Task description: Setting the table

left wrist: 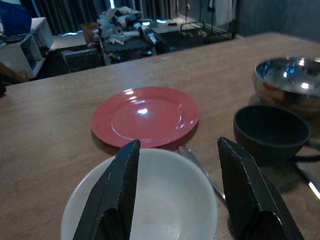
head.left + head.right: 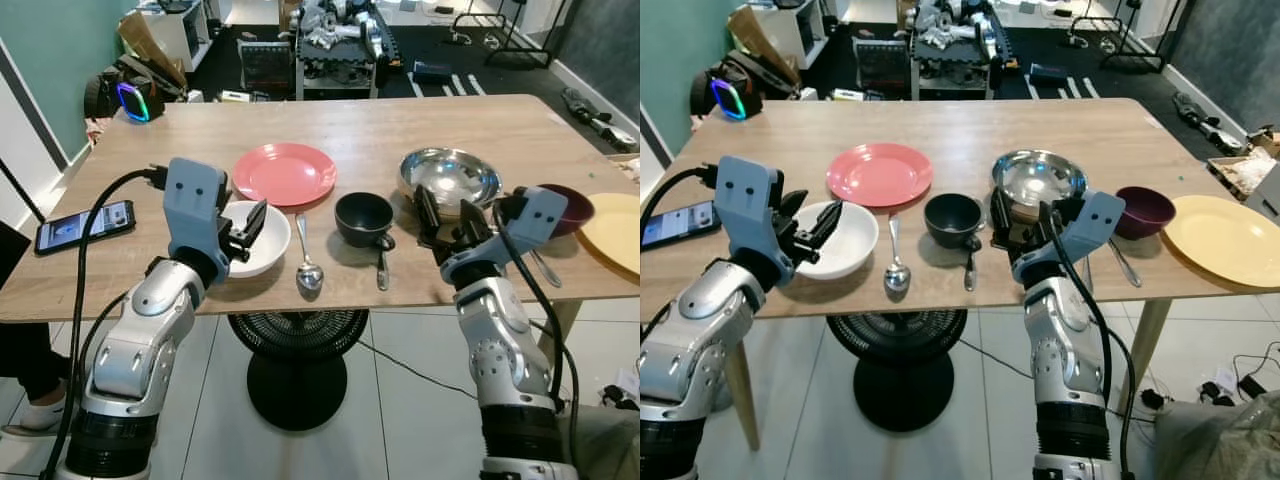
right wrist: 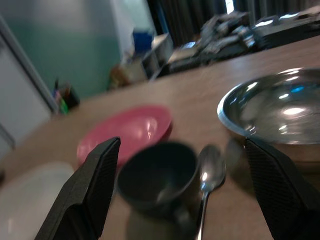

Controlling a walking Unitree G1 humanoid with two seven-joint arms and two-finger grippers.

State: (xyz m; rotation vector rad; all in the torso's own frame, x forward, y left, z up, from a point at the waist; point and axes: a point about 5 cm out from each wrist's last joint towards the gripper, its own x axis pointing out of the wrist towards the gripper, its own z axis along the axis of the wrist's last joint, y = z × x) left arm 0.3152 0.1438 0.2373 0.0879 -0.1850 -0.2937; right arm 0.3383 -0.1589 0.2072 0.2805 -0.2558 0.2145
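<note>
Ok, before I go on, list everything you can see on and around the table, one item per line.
Wooden table: one, light brown, centre.
Round pink plate: one, behind the white bowl.
Shallow white bowl: one, near edge, under the left tool.
Metal spoons: three, silver; one right of the white bowl, one by the black cup, one near the maroon bowl.
Black cup: one, middle of the near edge.
Shiny steel bowl: one, silver, right of the cup.
Small maroon bowl: one, right side.
Round yellow plate: one, far right.
Smartphone: one, black, left edge.
Black pedestal fan: one, under the table.
Left tool: open, over the white bowl.
Right tool: open, near the steel bowl.
</note>
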